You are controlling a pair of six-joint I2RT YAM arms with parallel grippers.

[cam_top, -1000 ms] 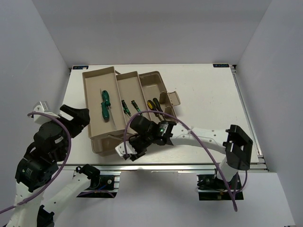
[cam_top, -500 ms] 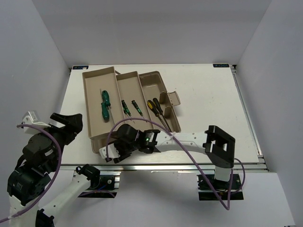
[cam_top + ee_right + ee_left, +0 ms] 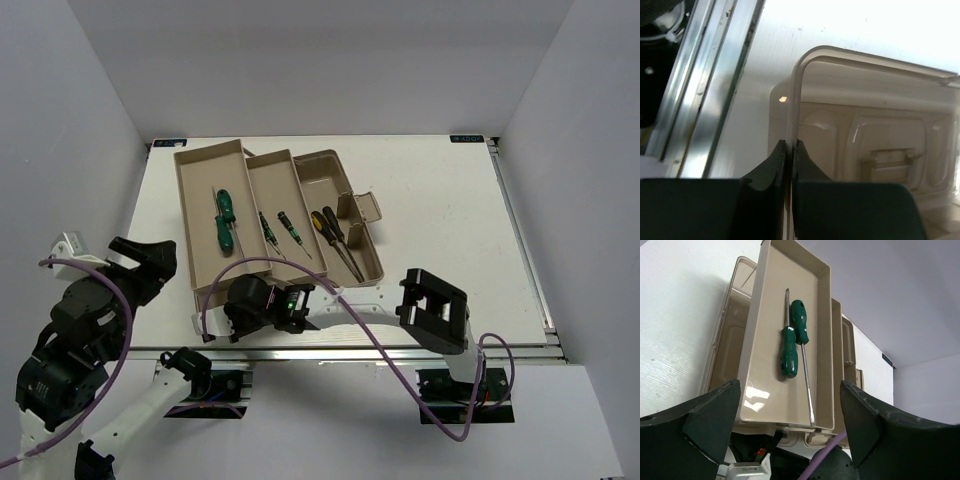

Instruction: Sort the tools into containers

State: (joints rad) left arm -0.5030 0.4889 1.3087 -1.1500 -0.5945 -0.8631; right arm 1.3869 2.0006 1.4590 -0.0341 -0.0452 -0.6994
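Observation:
The toolbox (image 3: 365,262) stands open, its trays fanned out. Two green-handled tools (image 3: 222,222) lie in the left tray (image 3: 195,180), also seen in the left wrist view (image 3: 789,351). The middle tray (image 3: 262,172) has two small screwdrivers (image 3: 270,228), and the right compartment holds two yellow-and-black ones (image 3: 335,235). My right gripper (image 3: 225,318) is at the box's near left corner. Its jaws (image 3: 790,143) are shut on the thin rim of the toolbox (image 3: 860,145). Left of the box, my left gripper (image 3: 150,262) hangs open (image 3: 790,440) with nothing in it.
The table's metal front rail (image 3: 705,90) runs just beside the pinched rim. The right arm's purple cable (image 3: 300,270) loops over the front of the toolbox. White walls close the table (image 3: 440,200) on three sides.
My right gripper slid left along the toolbox's front to its near left corner and shut on the rim. The left arm drew back toward the near left.

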